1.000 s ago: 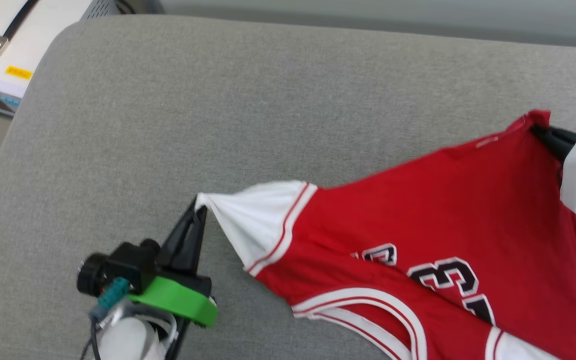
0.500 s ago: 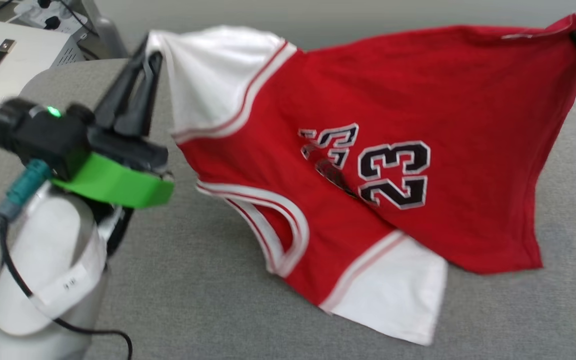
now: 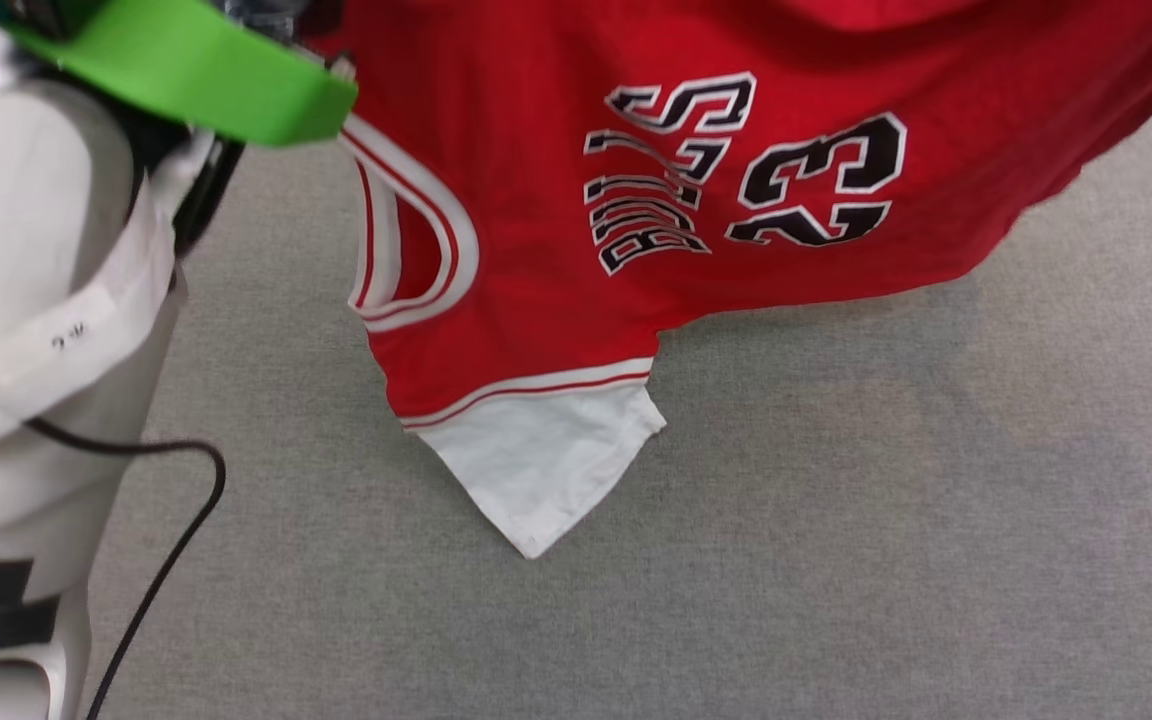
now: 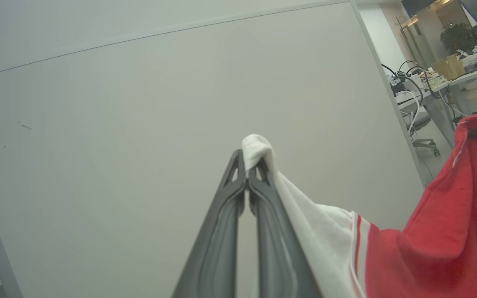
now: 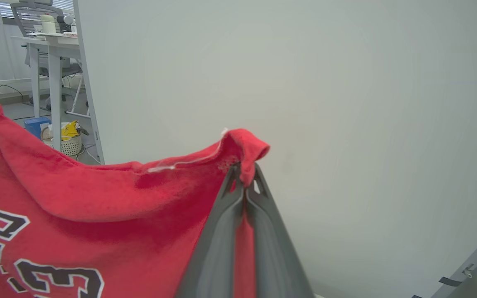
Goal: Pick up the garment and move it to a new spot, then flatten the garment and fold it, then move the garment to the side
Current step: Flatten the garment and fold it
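Red garment (image 3: 536, 310) hangs in the air, long axis stretched sideways between the 2 arms | left gripper (image 4: 246, 159) pinches white sleeve tip | right gripper (image 5: 244, 171) pinches red hem corner | lower sleeve dangles toward grey cushion (image 3: 836, 550), contact unclear | likely next: lower both ends evenly

The garment (image 3: 536, 250) runs off the head view's top edge, its lettering (image 5: 56, 277) is cropped at the right wrist view's lower left, the pale left forearm (image 3: 26, 330) is cut by the frame, and the desk clutter (image 4: 437, 78) is too small to tell.
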